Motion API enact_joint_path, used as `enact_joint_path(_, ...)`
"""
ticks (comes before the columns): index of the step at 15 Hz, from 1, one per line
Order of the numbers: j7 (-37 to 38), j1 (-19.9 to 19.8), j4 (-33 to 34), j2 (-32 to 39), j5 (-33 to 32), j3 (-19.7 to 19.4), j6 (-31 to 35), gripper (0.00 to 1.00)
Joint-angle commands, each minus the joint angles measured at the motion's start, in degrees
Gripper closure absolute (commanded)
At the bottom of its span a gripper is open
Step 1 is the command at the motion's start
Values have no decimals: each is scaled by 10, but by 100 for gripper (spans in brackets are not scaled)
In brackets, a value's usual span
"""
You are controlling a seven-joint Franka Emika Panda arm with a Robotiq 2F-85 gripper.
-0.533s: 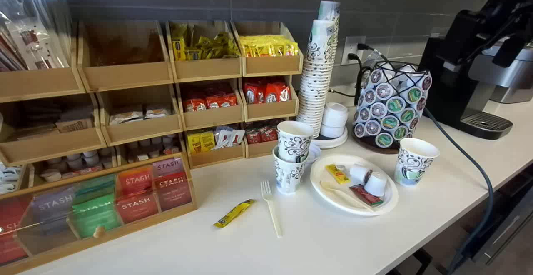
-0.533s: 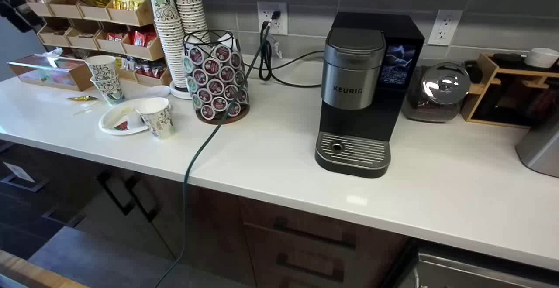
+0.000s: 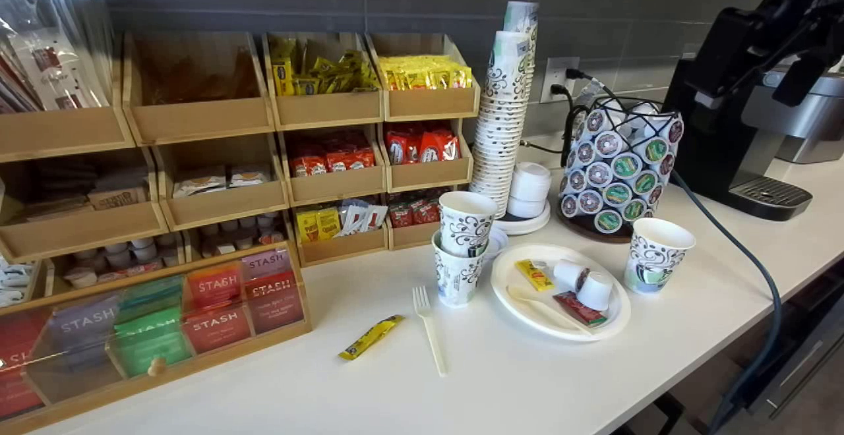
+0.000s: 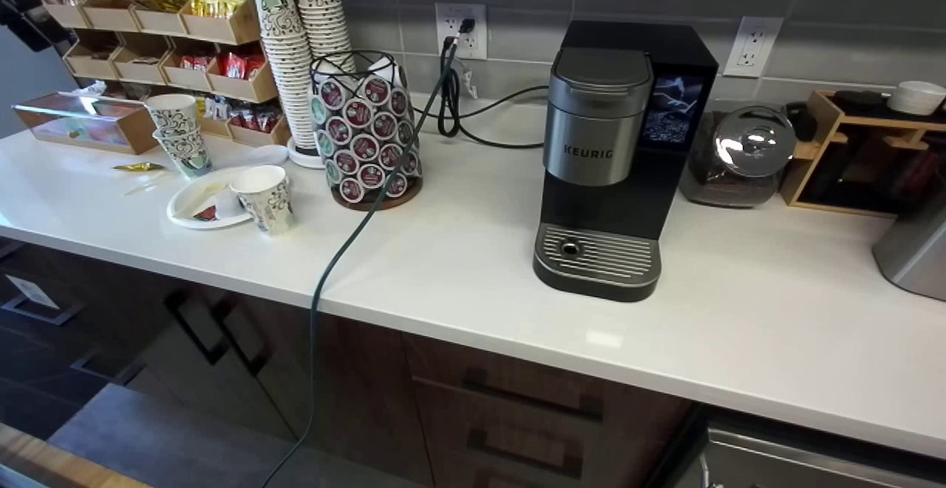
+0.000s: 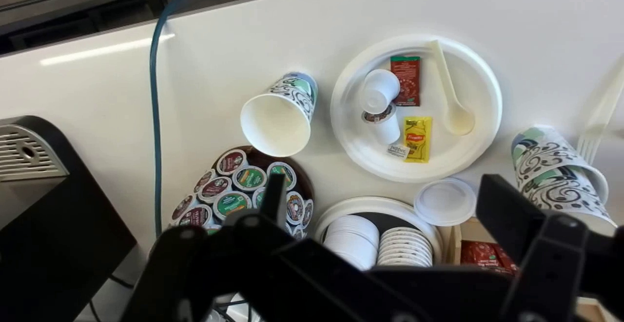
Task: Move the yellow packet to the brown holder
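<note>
The yellow packet is a small flat sachet lying on the white plate, with a small pepper sachet at one corner. It also shows in an exterior view; elsewhere I cannot make it out. The brown holder is a wooden tiered rack with slanted bins of packets; a corner shows in the wrist view. My gripper is open with nothing between its fingers. It hangs above the counter, apart from the packet. An exterior view shows it at the upper right.
On the plate are coffee pods, a red packet and a spoon. Paper cups, a pod holder and tall cup stacks stand close by. A longer yellow packet and a fork lie on the counter.
My gripper has shifted slightly left in an exterior view and stays open. The packet and the other objects have not moved.
</note>
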Motion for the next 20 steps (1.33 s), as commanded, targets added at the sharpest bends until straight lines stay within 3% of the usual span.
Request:
enact_joint_path(1,62,19,27,56,12,0,23,0)
enact_joint_path(12,241,55,104,220,-6,-17,32,0)
enact_joint_path(14,267,61,112,252,-62,-20,43,0)
enact_joint_path(17,291,75,144,316,-138,-36,1,0)
enact_joint_path(18,263,83,109,262,-95,-48,28,0)
enact_joint_path(20,265,91,115,280,-100,-59,29,0)
